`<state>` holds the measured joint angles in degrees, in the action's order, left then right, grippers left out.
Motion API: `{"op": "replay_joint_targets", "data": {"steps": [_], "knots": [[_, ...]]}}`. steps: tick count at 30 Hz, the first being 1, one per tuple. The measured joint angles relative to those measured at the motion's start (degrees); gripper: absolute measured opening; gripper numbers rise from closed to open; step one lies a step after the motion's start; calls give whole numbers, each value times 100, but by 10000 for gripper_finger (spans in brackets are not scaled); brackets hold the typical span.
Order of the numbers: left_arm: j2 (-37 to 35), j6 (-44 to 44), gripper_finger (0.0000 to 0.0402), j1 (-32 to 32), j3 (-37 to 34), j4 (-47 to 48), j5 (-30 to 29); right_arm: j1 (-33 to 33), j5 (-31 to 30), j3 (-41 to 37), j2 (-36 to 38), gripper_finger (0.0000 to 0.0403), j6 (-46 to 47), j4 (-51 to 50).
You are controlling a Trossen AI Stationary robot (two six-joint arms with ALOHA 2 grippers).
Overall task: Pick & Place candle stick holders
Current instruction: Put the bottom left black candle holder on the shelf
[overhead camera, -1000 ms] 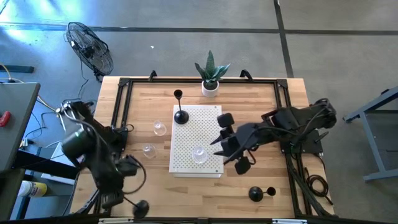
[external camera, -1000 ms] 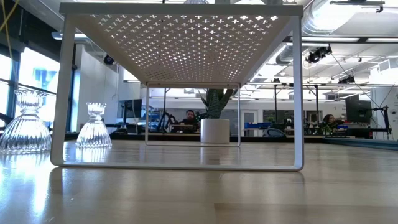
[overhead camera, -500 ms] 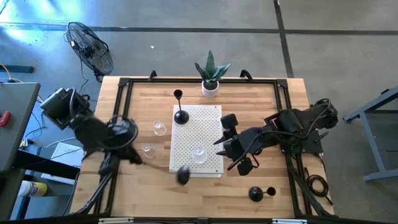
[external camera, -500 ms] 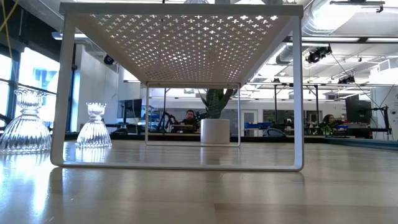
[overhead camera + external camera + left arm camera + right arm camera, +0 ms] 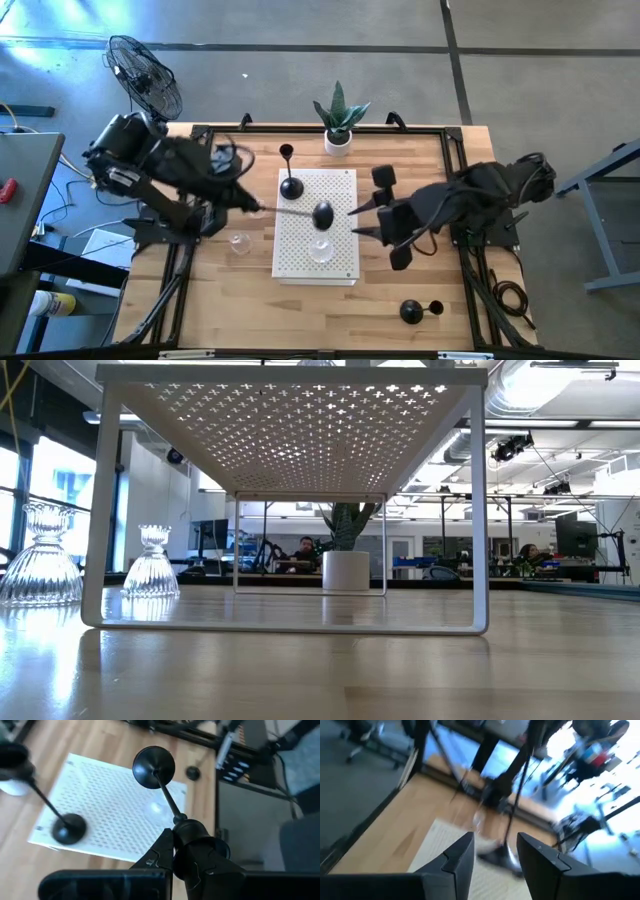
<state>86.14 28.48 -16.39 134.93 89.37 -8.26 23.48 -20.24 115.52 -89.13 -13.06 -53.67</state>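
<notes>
My left gripper (image 5: 250,204) is shut on one black candle stick holder (image 5: 300,210), whose round base (image 5: 322,213) hangs over the white perforated shelf (image 5: 340,185). A second black holder (image 5: 290,187) stands by its base on the shelf's far left part. A clear glass holder (image 5: 320,248) stands on the shelf, and another (image 5: 238,242) stands on the table to its left. A third black holder (image 5: 412,312) stands on the table at the near right. My right gripper (image 5: 385,222) hovers open at the shelf's right edge, with nothing between its fingers. My left gripper pinches the black holder at its top cup end (image 5: 181,824) between its two fingers. The fingers come from the table's left, slanting down, and lie along the stem. The stem (image 5: 167,797) sticks out ahead of them, base (image 5: 154,766) foremost, lifted clear above the shelf.
A green plant in a white pot (image 5: 339,135) stands at the far edge behind the shelf. A black frame rail (image 5: 200,160) runs around the tabletop. In the low view two glass holders (image 5: 40,560) (image 5: 152,565) stand left of the shelf's leg (image 5: 95,510).
My left gripper has swung up from the table's near left corner toward the far edge and the shelf, rolling as it went. The black holder it carries has swept round, so its base, which was near the front edge, now hangs over the shelf. My right gripper has risen slightly.
</notes>
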Motion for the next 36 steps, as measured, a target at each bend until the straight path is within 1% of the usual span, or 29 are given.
{"op": "replay_joint_targets", "data": {"steps": [4,7,9,11,16,23,28,36], "knots": [[115,-477,7,434,4,-647,19,-223,-68,0,69,142,-138,470],[264,-1069,7,622,7,-1301,253,-434,61,0,71,142,-137,509],[357,-1380,7,715,7,-1536,394,-593,261,-8,26,142,-91,510],[454,-1628,7,838,4,-1643,497,-692,382,-11,1,142,-32,502],[556,-2034,7,1133,2,-1641,503,-863,577,-17,-55,142,22,395],[588,-2313,7,1498,2,-1842,1039,-1177,554,-17,-98,142,196,148],[595,-2472,7,1618,2,-1969,1238,-1406,406,-9,-91,142,375,-76],[617,-2545,7,1643,2,-1955,1311,-1608,448,-11,-98,142,405,-187]]}}
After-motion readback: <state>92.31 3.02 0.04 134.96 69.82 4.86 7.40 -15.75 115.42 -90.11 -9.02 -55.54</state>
